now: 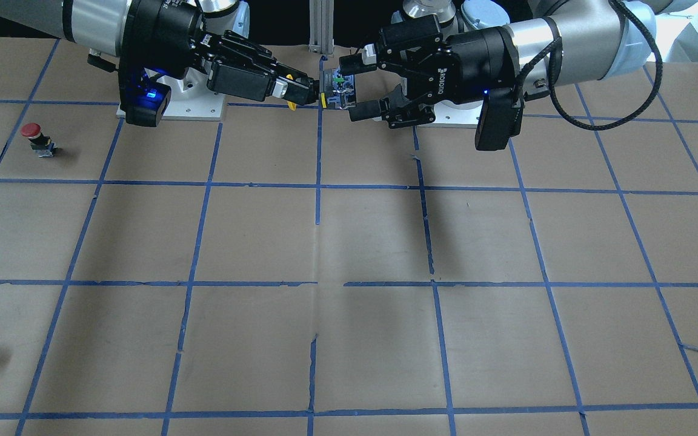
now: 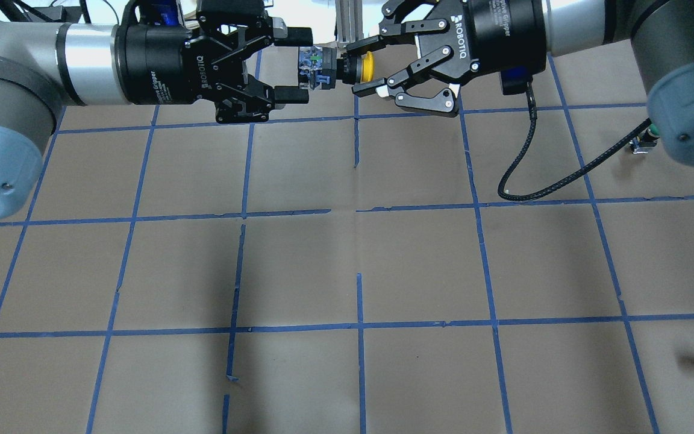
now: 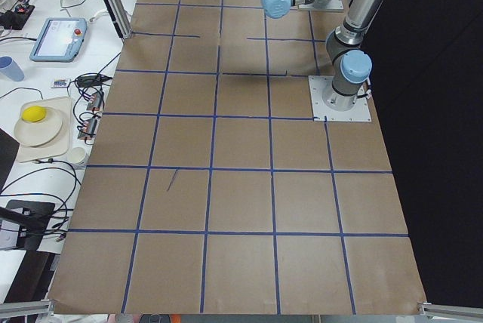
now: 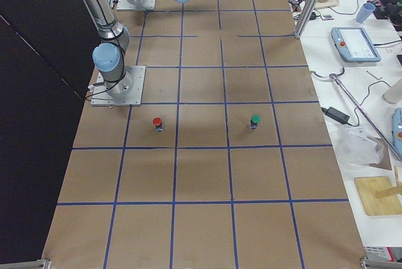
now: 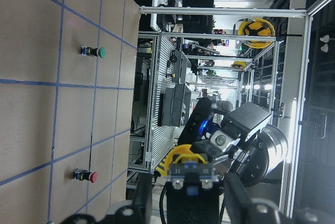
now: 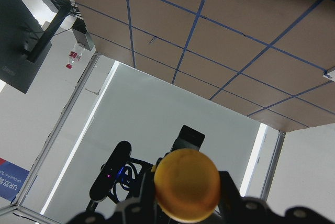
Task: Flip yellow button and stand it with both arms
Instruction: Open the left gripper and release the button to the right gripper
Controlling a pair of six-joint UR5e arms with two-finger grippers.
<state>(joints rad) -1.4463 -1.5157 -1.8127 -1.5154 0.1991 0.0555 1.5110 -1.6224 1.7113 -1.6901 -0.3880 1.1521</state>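
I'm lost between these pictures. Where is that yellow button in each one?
Front-facing: yellow button top centre, in mid-air.
Overhead: button top centre.
Exterior left: not discernible.
Exterior right: not discernible.
Left wrist: button bottom centre, switch body towards camera.
Right wrist: button bottom centre, yellow cap towards camera.
Shared landmark: blue tape grid.

Brown table [image 1: 252,242] gridded with blue tape [image 1: 319,157]; white side bench [image 4: 377,90] cluttered, aluminium frame racks [image 5: 220,10] behind
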